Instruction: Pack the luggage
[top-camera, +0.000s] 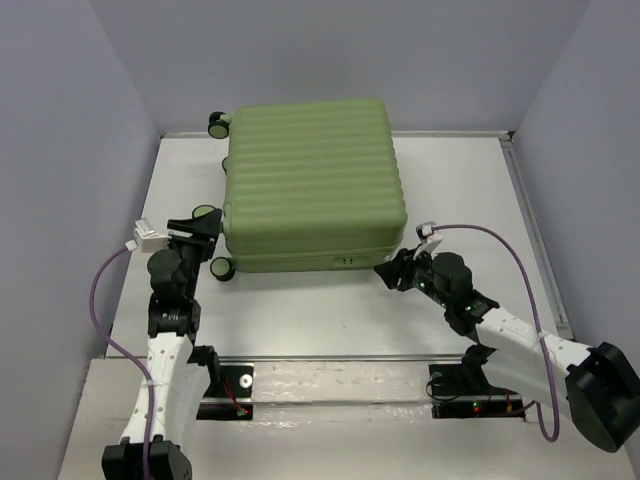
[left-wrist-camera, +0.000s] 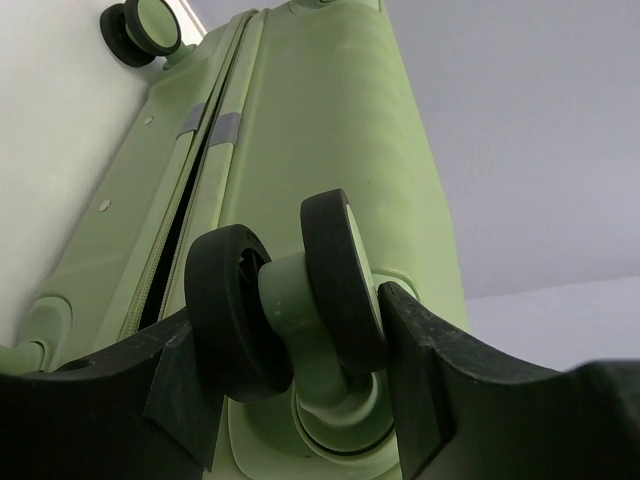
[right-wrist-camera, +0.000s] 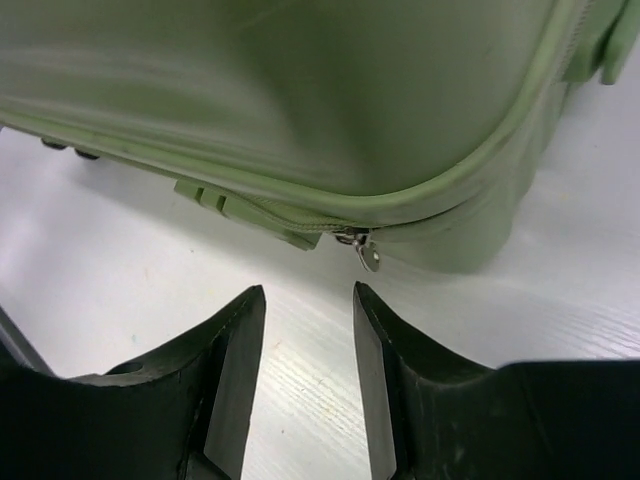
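The luggage (top-camera: 310, 180) is a light-green ribbed hard-shell suitcase, lying flat and closed in the middle of the white table. My left gripper (top-camera: 205, 222) sits at its near-left corner. In the left wrist view this gripper (left-wrist-camera: 290, 305) is shut on a black twin wheel (left-wrist-camera: 330, 270), with one finger pressed against each outer disc. My right gripper (top-camera: 388, 272) is at the near-right corner, low over the table. In the right wrist view it (right-wrist-camera: 308, 290) stands open with only bare table between the fingers. A small metal zipper pull (right-wrist-camera: 368, 255) hangs just beyond the fingertips, untouched.
Another wheel (top-camera: 222, 268) sticks out at the near-left edge and one (top-camera: 217, 123) at the far left. Grey walls enclose the table on three sides. A metal rail (top-camera: 535, 240) runs along the right edge. The arm bases (top-camera: 340, 385) sit at the near edge.
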